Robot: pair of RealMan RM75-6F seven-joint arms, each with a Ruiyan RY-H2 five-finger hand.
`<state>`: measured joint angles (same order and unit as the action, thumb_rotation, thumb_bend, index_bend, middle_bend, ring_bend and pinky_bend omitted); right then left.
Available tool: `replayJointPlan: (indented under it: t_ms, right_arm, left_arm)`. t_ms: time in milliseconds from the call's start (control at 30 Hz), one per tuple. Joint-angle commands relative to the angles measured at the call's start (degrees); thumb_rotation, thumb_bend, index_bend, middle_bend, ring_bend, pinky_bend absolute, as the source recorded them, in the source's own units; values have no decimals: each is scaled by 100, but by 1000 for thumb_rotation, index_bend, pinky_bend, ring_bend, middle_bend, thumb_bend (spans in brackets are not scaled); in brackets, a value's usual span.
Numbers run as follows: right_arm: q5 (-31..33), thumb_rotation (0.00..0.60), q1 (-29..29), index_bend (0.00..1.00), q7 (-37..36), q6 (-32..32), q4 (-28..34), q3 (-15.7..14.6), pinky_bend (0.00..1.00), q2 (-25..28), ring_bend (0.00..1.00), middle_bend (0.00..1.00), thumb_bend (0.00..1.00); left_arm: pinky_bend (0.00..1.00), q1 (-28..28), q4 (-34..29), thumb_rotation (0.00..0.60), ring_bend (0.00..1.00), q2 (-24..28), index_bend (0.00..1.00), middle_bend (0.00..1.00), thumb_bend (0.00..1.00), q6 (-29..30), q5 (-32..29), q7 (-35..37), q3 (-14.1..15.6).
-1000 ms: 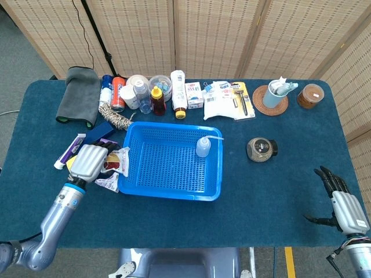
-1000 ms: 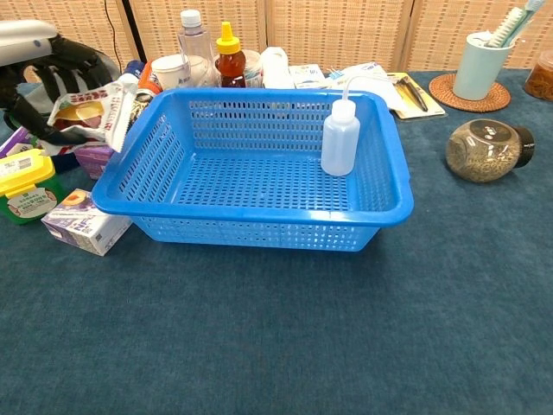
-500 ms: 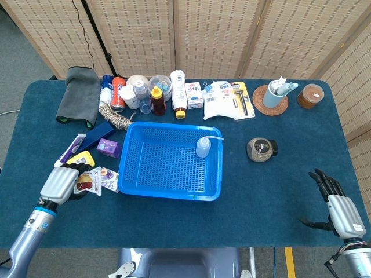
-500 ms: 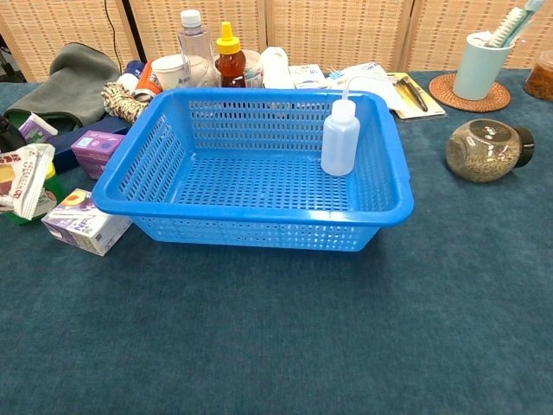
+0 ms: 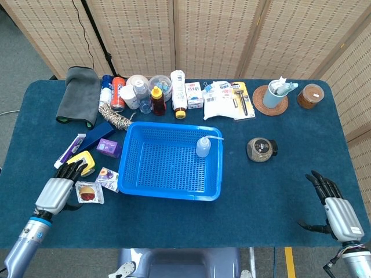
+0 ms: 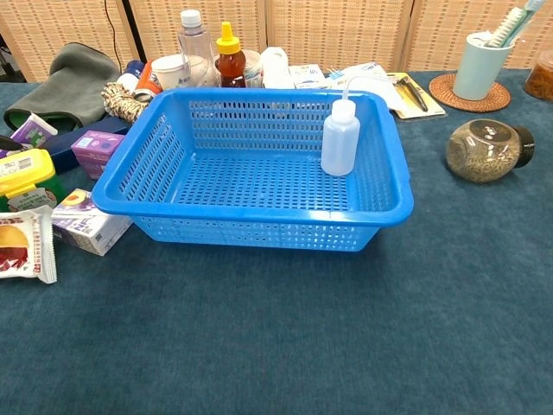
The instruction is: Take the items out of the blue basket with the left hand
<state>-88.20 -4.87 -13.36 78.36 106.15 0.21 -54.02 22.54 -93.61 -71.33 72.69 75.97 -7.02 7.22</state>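
Left hand [image 5: 55,194] fingers spread wide, empty, beside snack packet [image 5: 88,193] outside blue basket [image 5: 215,174]

The blue basket [image 6: 390,164] was glossy perforated plastic, the squeeze bottle [image 6: 340,137] translucent plastic, and the surface [image 6: 346,337] wore matt, fuzzy blue cloth. The snack packet [image 6: 22,245] looked like crinkly foil.

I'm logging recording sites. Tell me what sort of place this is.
Probably an indoor lab or staged test area, not a home: a table covered in blue cloth, woven folding screens closing off the back, and assorted household goods lined up around a blue basket.
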Motion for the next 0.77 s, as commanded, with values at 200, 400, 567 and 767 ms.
replayJointPlan:
  t_ms: [200, 400, 567, 767]
  right_arm:
    - [65, 600, 99, 0, 649, 430, -190, 165, 0, -180, 0, 0, 0]
    - [34, 600, 193, 0, 1142, 958, -509, 376, 0, -526, 0, 0, 0]
    - [67, 600, 166, 0, 1167, 1031, -735, 472, 0, -653, 0, 0, 0]
    - [54, 600, 191, 0, 1209, 1192, -892, 543, 0, -749, 0, 0, 0]
  left_arm:
    - [0, -517, -56, 600, 0, 323, 0, 0, 60, 918, 443, 507, -224]
    - [0, -976, -205, 600, 0, 570, 0, 0, 60, 1660, 405, 283, -405]
    - [0, -1208, -350, 600, 0, 753, 0, 0, 60, 1989, 503, 192, -490]
    - [0, -1308, -529, 600, 0, 898, 0, 0, 60, 1963, 593, -9, -486]
